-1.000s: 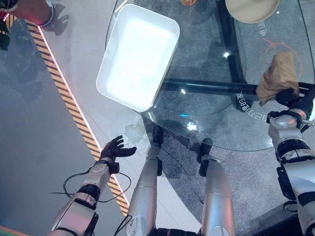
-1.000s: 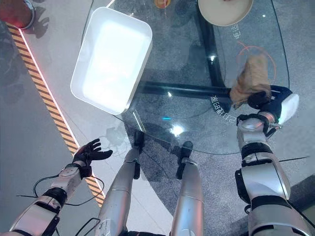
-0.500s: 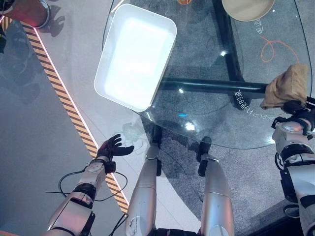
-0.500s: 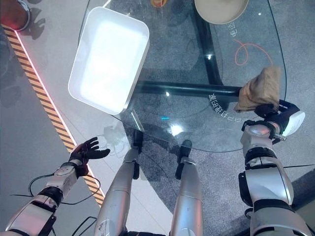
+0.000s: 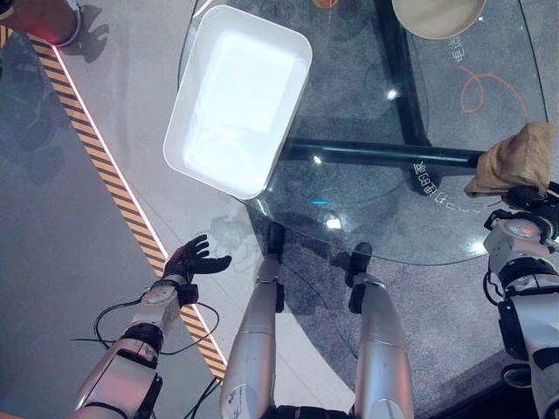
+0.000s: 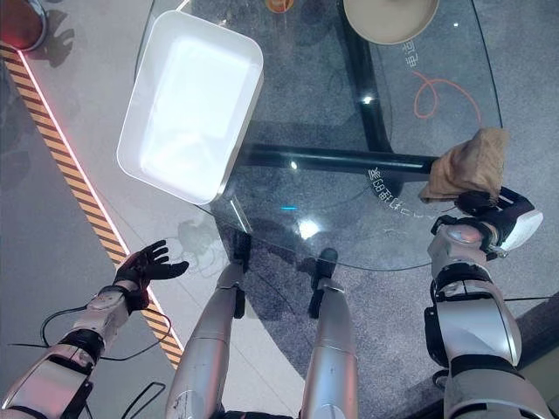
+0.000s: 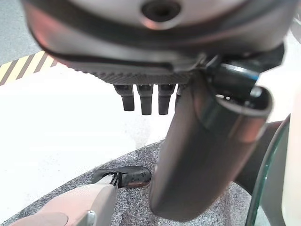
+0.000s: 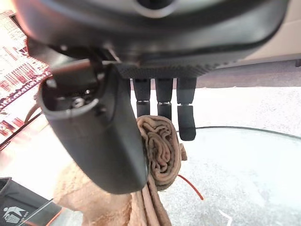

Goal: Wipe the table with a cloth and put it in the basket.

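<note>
A tan cloth (image 5: 520, 157) lies bunched at the right near edge of the round glass table (image 5: 384, 258). My right hand (image 5: 524, 197) is on the near side of it at the rim. In the right wrist view the cloth (image 8: 160, 150) is pinched between the thumb (image 8: 99, 132) and the curled fingers. The white rectangular basket (image 5: 240, 96) stands empty on the table's left side, overhanging the edge. My left hand (image 5: 194, 259) hovers open over the floor, below and to the left of the table, holding nothing.
An orange scribble (image 5: 487, 87) marks the glass beyond the cloth. A beige plate (image 5: 437, 10) sits at the far edge. A yellow-black striped line (image 5: 105, 166) runs across the floor on the left, with a red object (image 5: 44, 17) at the far left.
My right hand has dragged the cloth right and nearer the table's edge, uncovering the orange scribble. The left hand has stayed open, low on the left.
</note>
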